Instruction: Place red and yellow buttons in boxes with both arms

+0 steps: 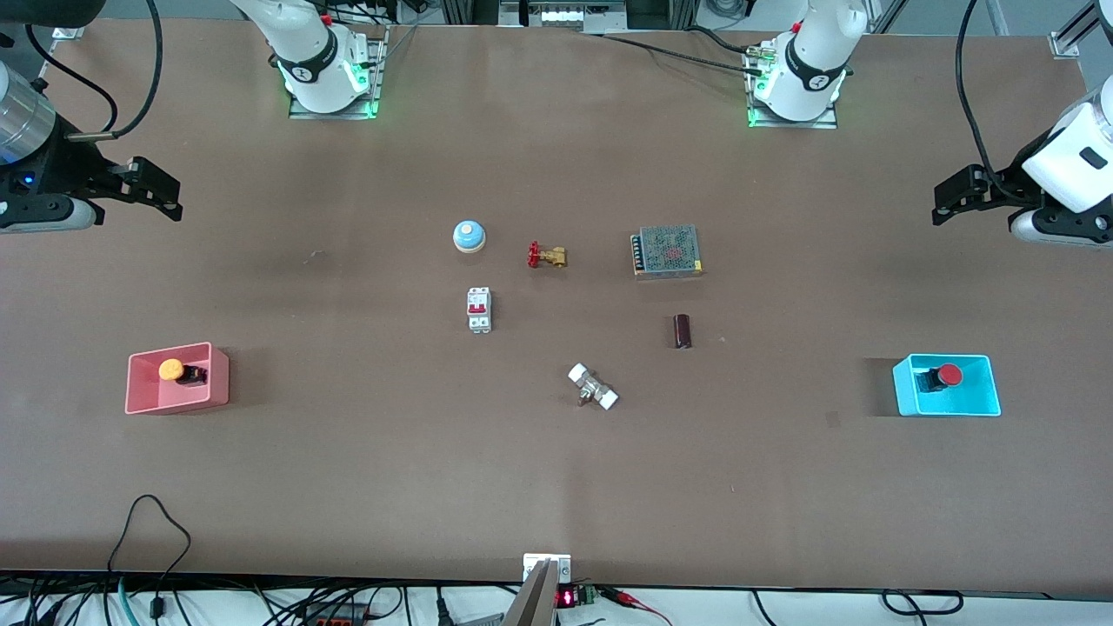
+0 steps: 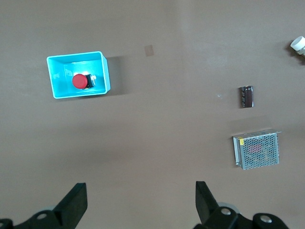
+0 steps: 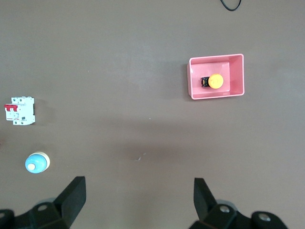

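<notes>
red button (image 1: 948,375) lies in cyan box (image 1: 978,406), toward left arm's end | yellow button (image 1: 171,369) lies in pink box (image 1: 139,391), toward right arm's end | left gripper (image 1: 952,199) spread wide, holding nothing, over bare table | right gripper (image 1: 156,193) spread wide, holding nothing, over bare table

Red button (image 1: 949,375) in cyan box (image 1: 904,393); yellow button (image 1: 171,369) in pink box (image 1: 139,391); brown table (image 1: 348,469).
</notes>
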`<action>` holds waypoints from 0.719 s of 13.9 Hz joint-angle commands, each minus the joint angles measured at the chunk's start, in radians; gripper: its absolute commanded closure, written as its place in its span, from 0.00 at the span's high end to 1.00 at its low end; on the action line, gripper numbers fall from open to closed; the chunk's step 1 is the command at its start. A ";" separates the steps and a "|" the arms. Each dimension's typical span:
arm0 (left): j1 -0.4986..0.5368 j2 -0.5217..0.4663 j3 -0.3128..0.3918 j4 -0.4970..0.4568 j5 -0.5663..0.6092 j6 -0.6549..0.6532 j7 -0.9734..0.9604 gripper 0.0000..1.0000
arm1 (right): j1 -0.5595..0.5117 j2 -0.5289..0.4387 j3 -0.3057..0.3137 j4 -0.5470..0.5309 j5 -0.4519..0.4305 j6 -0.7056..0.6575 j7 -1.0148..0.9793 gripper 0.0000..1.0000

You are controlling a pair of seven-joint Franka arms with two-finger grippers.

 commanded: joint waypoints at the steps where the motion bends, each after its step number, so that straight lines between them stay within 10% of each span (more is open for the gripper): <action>1: -0.010 0.011 0.012 0.028 -0.014 -0.019 0.006 1.00 | 0.025 -0.007 -0.013 -0.008 0.012 -0.007 0.018 1.00; 10: -0.010 0.011 0.012 0.028 -0.014 -0.019 0.006 1.00 | 0.017 0.003 -0.016 -0.008 0.092 -0.002 0.022 1.00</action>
